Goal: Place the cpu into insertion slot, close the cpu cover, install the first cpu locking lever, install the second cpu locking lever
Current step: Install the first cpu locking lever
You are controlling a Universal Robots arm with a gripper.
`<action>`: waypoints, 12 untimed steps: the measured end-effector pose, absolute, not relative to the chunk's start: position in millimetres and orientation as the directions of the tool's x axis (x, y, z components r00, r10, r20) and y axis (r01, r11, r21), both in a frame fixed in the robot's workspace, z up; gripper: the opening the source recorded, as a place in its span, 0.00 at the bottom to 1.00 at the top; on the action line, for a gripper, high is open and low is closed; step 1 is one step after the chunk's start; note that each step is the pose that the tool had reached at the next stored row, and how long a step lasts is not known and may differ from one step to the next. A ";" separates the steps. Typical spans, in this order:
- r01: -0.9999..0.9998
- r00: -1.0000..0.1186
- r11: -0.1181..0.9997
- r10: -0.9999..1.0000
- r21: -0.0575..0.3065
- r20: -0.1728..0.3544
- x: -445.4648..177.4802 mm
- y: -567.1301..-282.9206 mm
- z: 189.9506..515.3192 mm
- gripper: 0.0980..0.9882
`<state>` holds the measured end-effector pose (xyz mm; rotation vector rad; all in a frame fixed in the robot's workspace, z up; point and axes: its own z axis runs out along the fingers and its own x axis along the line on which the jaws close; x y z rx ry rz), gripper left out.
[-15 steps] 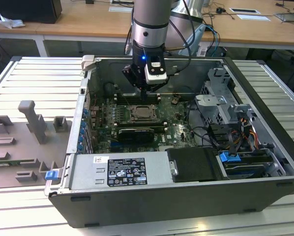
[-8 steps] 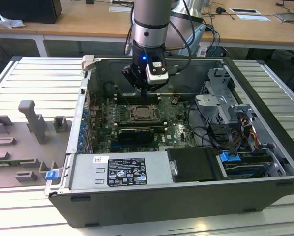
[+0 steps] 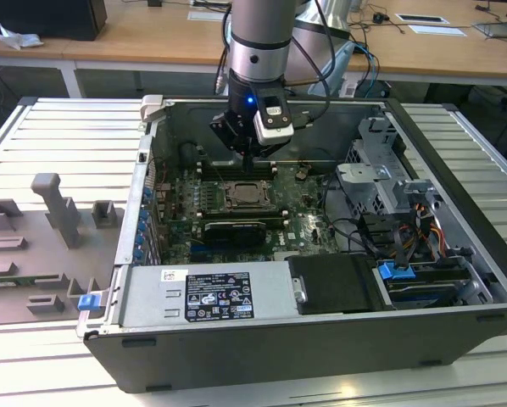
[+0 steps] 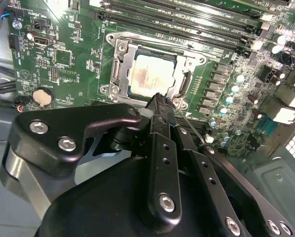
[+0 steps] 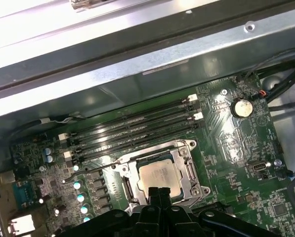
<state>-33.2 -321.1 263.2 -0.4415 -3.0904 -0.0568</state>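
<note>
Remote log | gripper [image 3: 247, 159] fingers pressed together, gripping nothing that I can see | cpu [image 3: 242, 194] sits in insertion slot [image 4: 130, 92], cpu cover [image 4: 188, 63] lies flat around it | exterior view: cpu at 6 o'clock of my tips, near | white label [image 3: 207, 297] on the case's grey box, print not logged

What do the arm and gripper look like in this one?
The arm is a silver-grey cylinder with a blue light. Dark cables loop beside it. The gripper is black, with linked bars and silver screws.
</note>
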 end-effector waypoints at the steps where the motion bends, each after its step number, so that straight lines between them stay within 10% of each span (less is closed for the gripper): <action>1: 0.276 -0.961 0.960 0.276 0.033 0.024 -33.2 -321.1 263.2 0.01; 12: 0.138 -0.990 0.990 0.137 0.033 0.024 -33.2 -321.1 263.2 0.01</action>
